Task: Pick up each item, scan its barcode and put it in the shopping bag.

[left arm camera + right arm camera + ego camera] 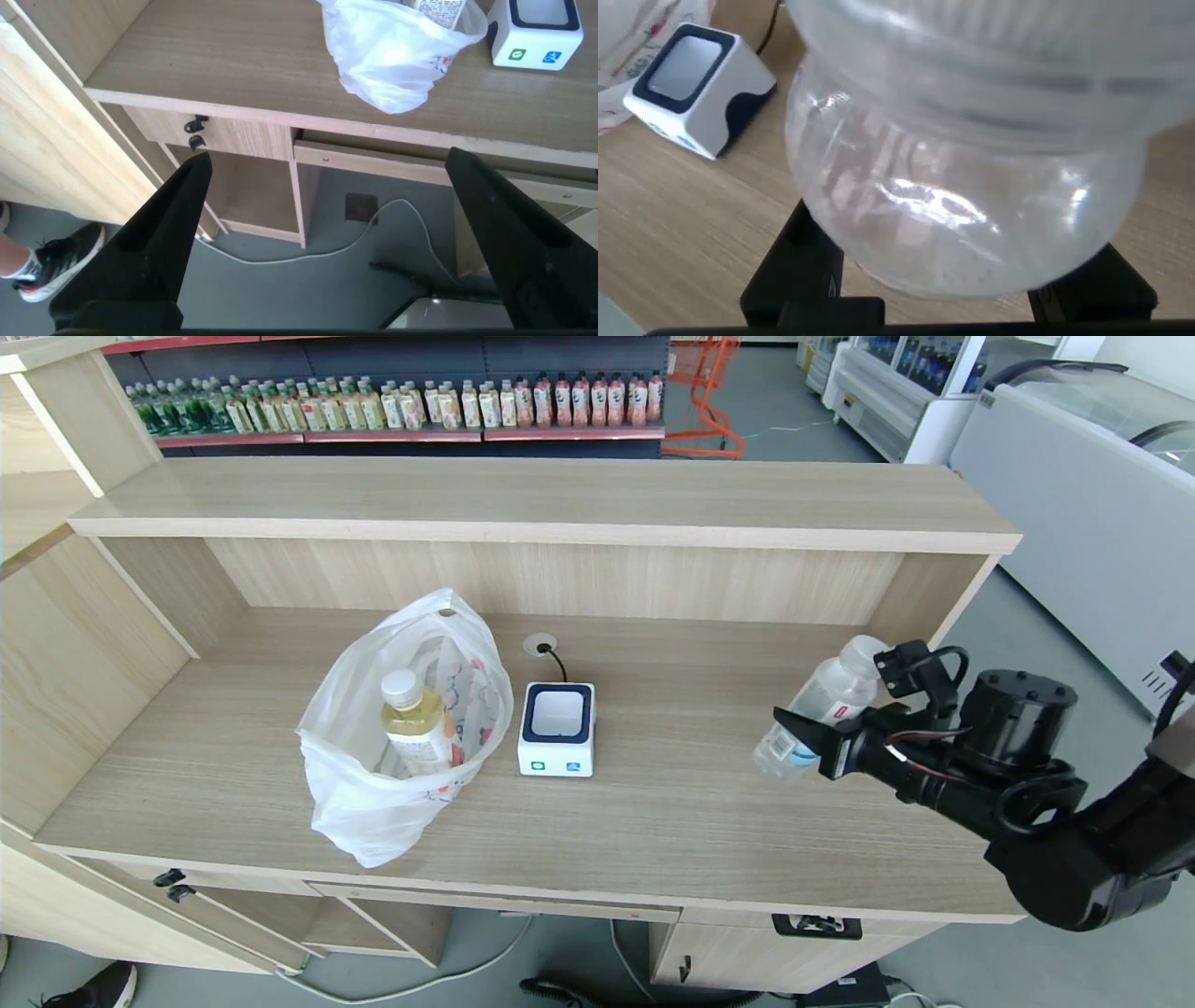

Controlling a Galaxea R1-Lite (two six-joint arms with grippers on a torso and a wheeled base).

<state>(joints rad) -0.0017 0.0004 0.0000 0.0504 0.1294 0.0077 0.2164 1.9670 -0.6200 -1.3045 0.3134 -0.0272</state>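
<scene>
My right gripper (822, 733) is shut on a clear water bottle (820, 706) with a white cap and red label, held tilted above the right part of the counter. Close up, the bottle (962, 177) sits between the black fingers (799, 271). The white scanner (556, 728) with its dark-rimmed window stands mid-counter, also seen as a scanner (696, 84) beyond the bottle. A white plastic shopping bag (392, 747) stands left of it, with a yellow drink bottle (414, 721) upright inside. My left gripper (327, 243) hangs open above the counter's front edge, nothing between its fingers.
The wooden counter (653, 803) has a raised back shelf (541, 504) and side walls. A cable runs from the scanner to a grommet (541, 645). Freezer chests (1083, 476) stand at the right. Under the counter front (374, 149) lie cables and a person's shoe (56, 266).
</scene>
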